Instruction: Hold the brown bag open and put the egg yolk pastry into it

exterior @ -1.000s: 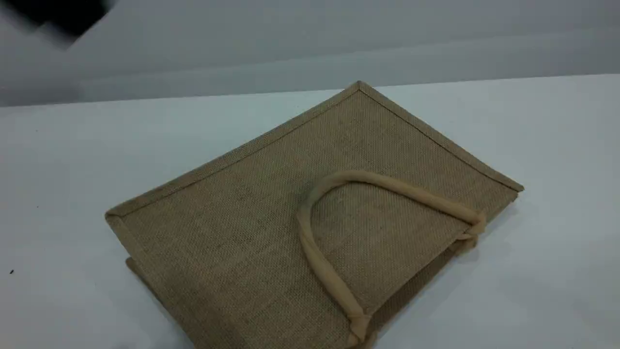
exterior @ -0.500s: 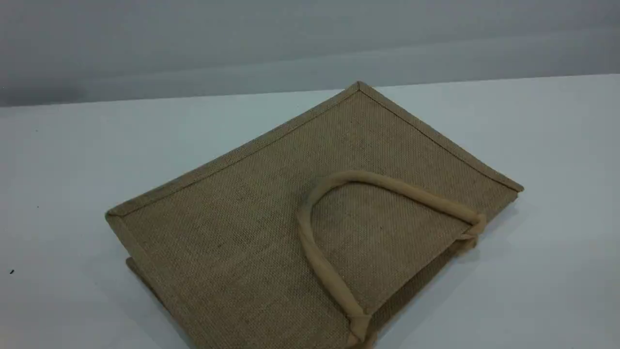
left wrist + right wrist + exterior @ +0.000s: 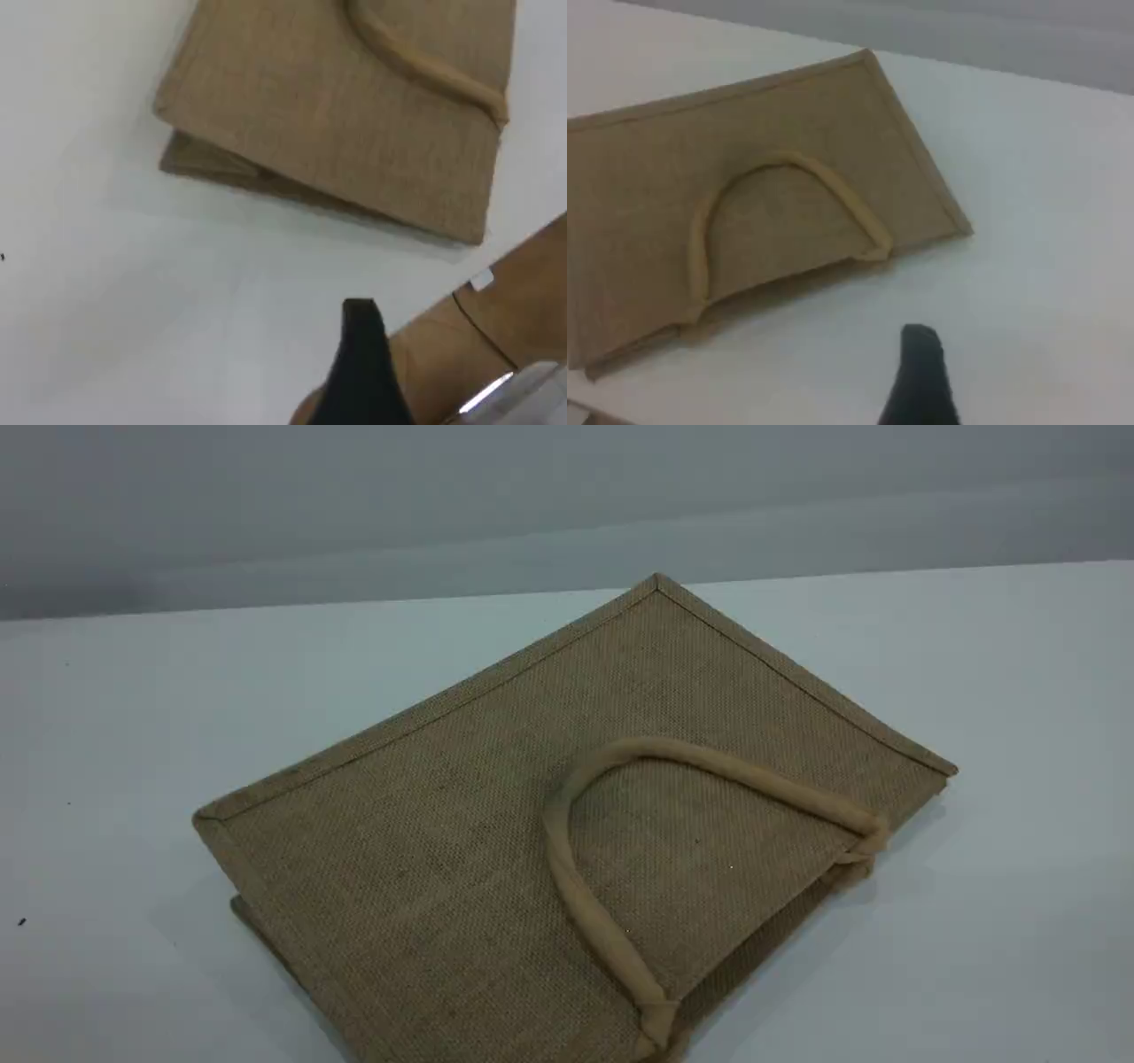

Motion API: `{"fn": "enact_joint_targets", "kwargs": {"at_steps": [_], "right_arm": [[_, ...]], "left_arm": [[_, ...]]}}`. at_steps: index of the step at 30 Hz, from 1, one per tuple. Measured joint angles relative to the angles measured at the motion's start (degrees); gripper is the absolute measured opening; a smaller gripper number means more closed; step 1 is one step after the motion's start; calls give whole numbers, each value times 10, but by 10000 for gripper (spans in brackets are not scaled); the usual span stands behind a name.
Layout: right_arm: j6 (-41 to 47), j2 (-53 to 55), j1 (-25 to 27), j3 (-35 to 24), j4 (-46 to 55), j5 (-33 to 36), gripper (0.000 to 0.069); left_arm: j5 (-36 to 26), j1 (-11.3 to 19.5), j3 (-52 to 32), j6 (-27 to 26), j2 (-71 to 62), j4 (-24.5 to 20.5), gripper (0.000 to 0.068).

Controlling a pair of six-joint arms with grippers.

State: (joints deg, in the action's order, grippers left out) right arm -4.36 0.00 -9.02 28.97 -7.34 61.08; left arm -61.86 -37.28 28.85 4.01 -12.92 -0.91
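The brown bag [image 3: 425,841] lies flat and closed on the white table [image 3: 115,717], its top loop handle [image 3: 567,872] resting on the upper face. Its mouth edge faces the front right. Neither arm shows in the scene view. From above and in front, the left wrist view shows the bag [image 3: 337,115], with one dark fingertip of my left gripper [image 3: 359,312] over bare table, holding nothing. In the right wrist view the bag [image 3: 771,133] and its handle [image 3: 833,181] lie beyond my right gripper [image 3: 920,335], also empty. The egg yolk pastry is out of view.
The table's far edge [image 3: 354,602] meets a grey wall. In the left wrist view the table's edge runs along the lower right, with a brown surface [image 3: 523,310] beyond it.
A dark blurred shape at the scene view's top left corner one second ago has left the view. The bag has not moved.
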Motion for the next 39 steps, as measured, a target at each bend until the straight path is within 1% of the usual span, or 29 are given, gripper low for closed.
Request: {"fn": "enact_joint_targets", "kwargs": {"at_steps": [10,18,23,25,27,30,36,39], "right_arm": [[0,0,1,0,-2,0,479],[0,0,82,0,-7,0,479],[0,0,86,0,-7,0,479],[0,0,86,0,-7,0,479],[0,0,86,0,-7,0,479],[0,0,88,0,-7,0,479],[0,0,92,0,-4,0,479],[0,0,92,0,-6,0,479]], "left_arm": [[0,0,1,-3,38,-2,492],[0,0,1,-3,39,-2,492],[0,0,1,-3,39,-2,492],[0,9,1,-3,39,-2,492],[0,35,1,-5,39,-2,492],[0,95,1,-5,39,-2,492],[0,240,1,-6,39,-1,492],[0,298,1,-6,42,-1,492]]}}
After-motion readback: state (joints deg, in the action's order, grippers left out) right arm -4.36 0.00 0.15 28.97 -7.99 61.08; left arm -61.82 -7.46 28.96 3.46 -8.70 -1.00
